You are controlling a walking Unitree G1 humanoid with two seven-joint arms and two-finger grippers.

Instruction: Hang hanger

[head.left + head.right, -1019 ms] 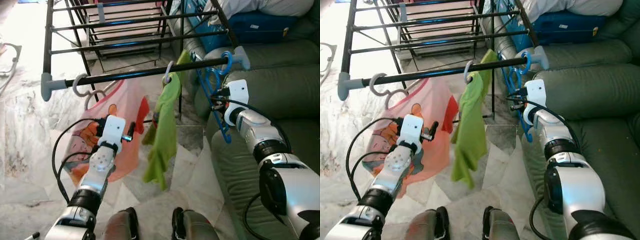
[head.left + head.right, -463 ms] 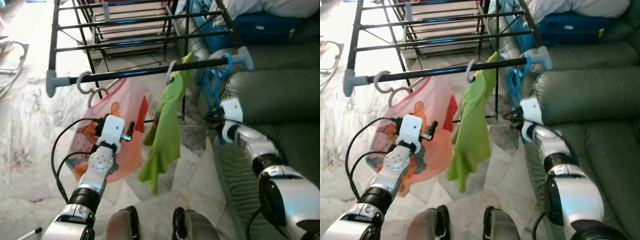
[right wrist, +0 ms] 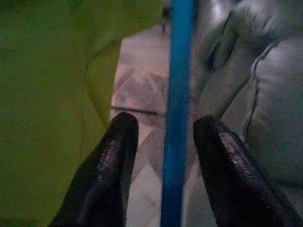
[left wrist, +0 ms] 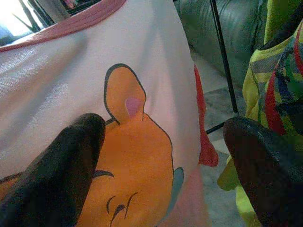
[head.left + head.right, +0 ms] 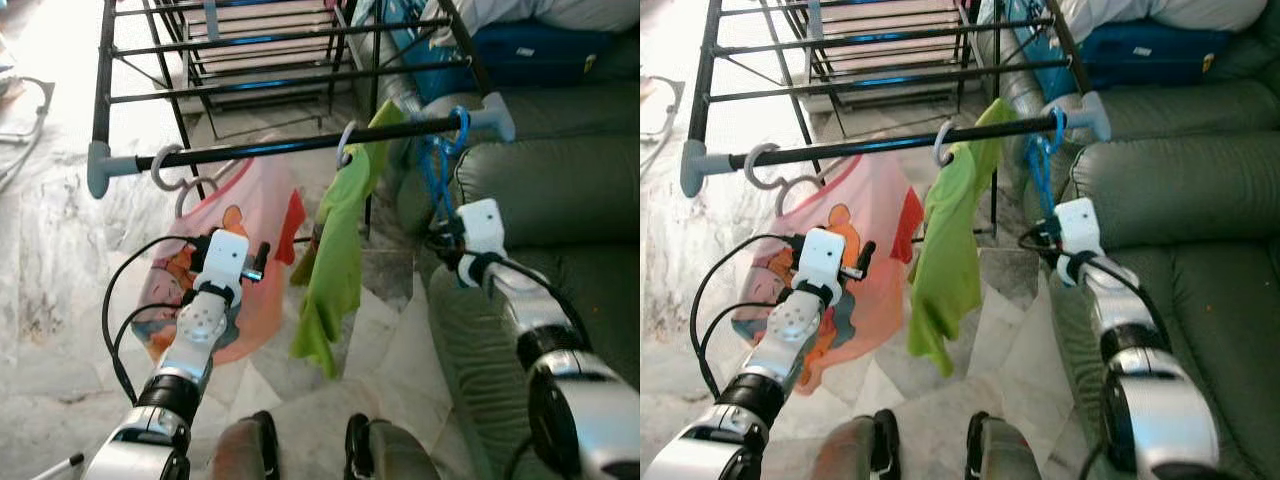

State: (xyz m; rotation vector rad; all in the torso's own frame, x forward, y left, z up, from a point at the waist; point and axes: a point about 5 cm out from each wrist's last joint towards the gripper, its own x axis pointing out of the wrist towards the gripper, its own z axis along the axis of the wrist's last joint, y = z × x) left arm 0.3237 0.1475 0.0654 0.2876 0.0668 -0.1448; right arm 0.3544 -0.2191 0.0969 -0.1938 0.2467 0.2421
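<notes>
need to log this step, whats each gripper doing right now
Left gripper: open, holding nothing, facing the pink cartoon-print shirt.
Right gripper: open, fingers either side of the blue plastic hanger, not clamped.

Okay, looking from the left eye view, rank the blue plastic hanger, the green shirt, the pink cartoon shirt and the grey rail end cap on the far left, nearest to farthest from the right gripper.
1. Blue plastic hanger: right at the right gripper, on the rail's right end.
2. Green shirt: hanging mid-rail, to the gripper's left.
3. Pink cartoon shirt: further left, beside the left gripper.
4. Grey rail end cap: far left end.
</notes>
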